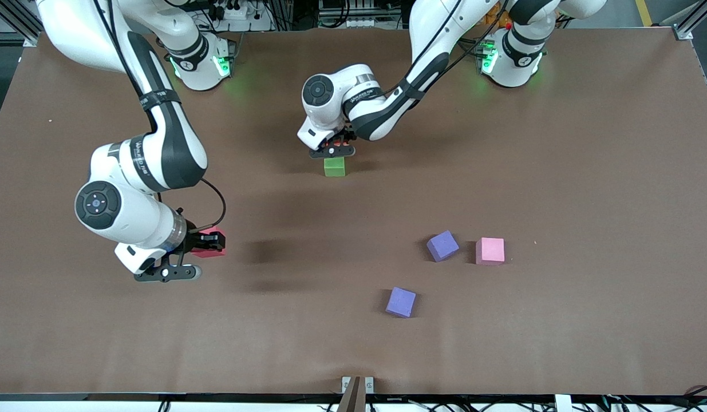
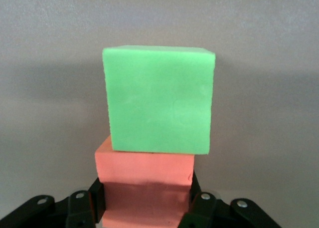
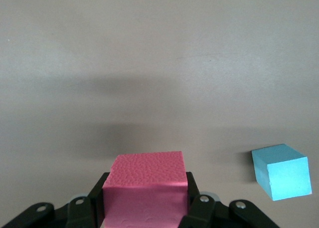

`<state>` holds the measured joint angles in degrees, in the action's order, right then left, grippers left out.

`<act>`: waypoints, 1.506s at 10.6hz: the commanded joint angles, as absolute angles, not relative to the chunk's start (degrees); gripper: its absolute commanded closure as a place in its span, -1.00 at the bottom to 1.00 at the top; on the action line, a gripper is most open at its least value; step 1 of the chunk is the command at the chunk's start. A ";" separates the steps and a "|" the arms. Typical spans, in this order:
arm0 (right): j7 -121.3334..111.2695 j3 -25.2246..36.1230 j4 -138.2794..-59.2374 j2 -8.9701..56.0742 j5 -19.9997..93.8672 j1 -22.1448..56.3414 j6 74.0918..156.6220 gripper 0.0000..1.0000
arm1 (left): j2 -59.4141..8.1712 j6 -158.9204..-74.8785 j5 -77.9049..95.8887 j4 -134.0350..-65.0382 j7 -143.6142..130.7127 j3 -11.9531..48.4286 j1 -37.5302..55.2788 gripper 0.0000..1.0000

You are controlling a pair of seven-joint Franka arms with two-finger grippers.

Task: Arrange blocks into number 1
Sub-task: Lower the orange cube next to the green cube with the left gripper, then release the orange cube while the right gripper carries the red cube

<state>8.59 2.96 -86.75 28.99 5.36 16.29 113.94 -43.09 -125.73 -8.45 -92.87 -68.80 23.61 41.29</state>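
Observation:
My left gripper (image 1: pixel 332 151) is shut on an orange block (image 2: pixel 144 185), low over the middle of the table. That block touches a green block (image 1: pixel 334 166), which lies nearer to the front camera; in the left wrist view the green block (image 2: pixel 159 101) fills the middle, with the gripper (image 2: pixel 144 210) below it. My right gripper (image 1: pixel 209 242) is shut on a red block (image 1: pixel 211 249) toward the right arm's end of the table. The right wrist view shows the red block (image 3: pixel 144 185) in that gripper (image 3: pixel 144 210) and a light blue block (image 3: pixel 281 170) on the table, hidden in the front view.
Two purple blocks (image 1: pixel 443 245) (image 1: pixel 401 301) and a pink block (image 1: pixel 490 250) lie loose on the brown table (image 1: pixel 588 171), toward the left arm's end and nearer the front camera than the green block. A small metal bracket (image 1: pixel 356 384) sits at the front edge.

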 commanded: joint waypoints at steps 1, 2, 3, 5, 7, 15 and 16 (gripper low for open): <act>9.05 2.46 -88.59 27.07 5.27 16.87 113.21 1.00 | -44.56 -124.89 -10.46 -90.62 -68.29 22.59 42.19 -0.98; 9.31 2.46 -88.68 26.98 5.27 17.31 112.86 1.00 | -44.47 -124.98 -11.94 -90.62 -68.90 22.41 42.97 -1.00; 9.84 2.46 -88.68 26.90 5.27 17.40 112.68 1.00 | -44.12 -124.98 -11.95 -90.62 -69.08 22.41 43.07 -1.00; 9.76 2.37 -88.77 26.81 5.27 17.66 112.15 1.00 | -42.64 -124.54 -12.13 -90.70 -70.48 22.50 43.07 -1.00; 9.84 2.37 -89.56 26.98 5.27 19.42 112.32 1.00 | -40.27 -120.79 -12.13 -90.70 -70.75 22.50 43.07 -1.00; 13.42 2.37 -97.73 26.01 5.36 26.88 122.50 1.00 | -33.84 -116.98 -13.09 -90.62 -61.20 20.83 23.95 -1.00; 14.84 2.37 -97.73 26.54 5.36 28.29 123.22 1.00 | -33.40 -116.98 -13.36 -90.53 -59.69 20.83 20.43 -1.00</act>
